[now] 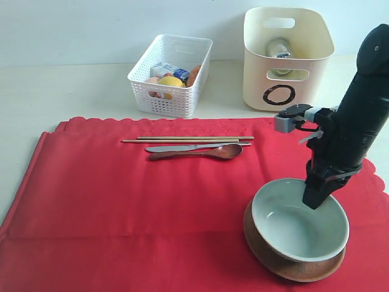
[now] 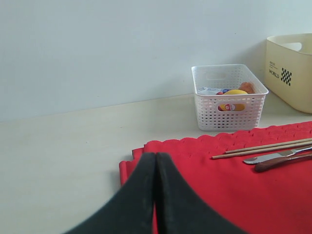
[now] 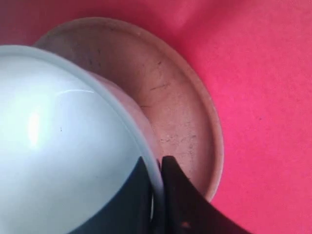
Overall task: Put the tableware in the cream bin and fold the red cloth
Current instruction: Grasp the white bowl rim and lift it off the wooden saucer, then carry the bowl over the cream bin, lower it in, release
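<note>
A pale green-white bowl [image 1: 299,219] [image 3: 58,141] stands on a round brown wooden plate [image 1: 292,265] [image 3: 180,112] at the front right of the red cloth [image 1: 121,201] [image 2: 243,195]. My right gripper [image 1: 316,198] [image 3: 157,165] is shut on the bowl's rim, one finger inside and one outside. Wooden chopsticks [image 1: 185,140] [image 2: 263,148], a metal knife [image 1: 176,147] [image 2: 265,157] and a dark wooden spoon [image 1: 200,152] [image 2: 282,162] lie together mid-cloth. The cream bin [image 1: 285,58] [image 2: 292,68] stands at the back right with a shiny steel cup [image 1: 279,52] inside. My left gripper [image 2: 155,157] is shut and empty held level short of the cloth's back left corner.
A white perforated basket [image 1: 170,76] [image 2: 229,100] with food items, among them a lemon [image 1: 171,81], stands behind the cloth, left of the cream bin. Bare pale table [image 1: 48,97] surrounds the cloth on the left and back.
</note>
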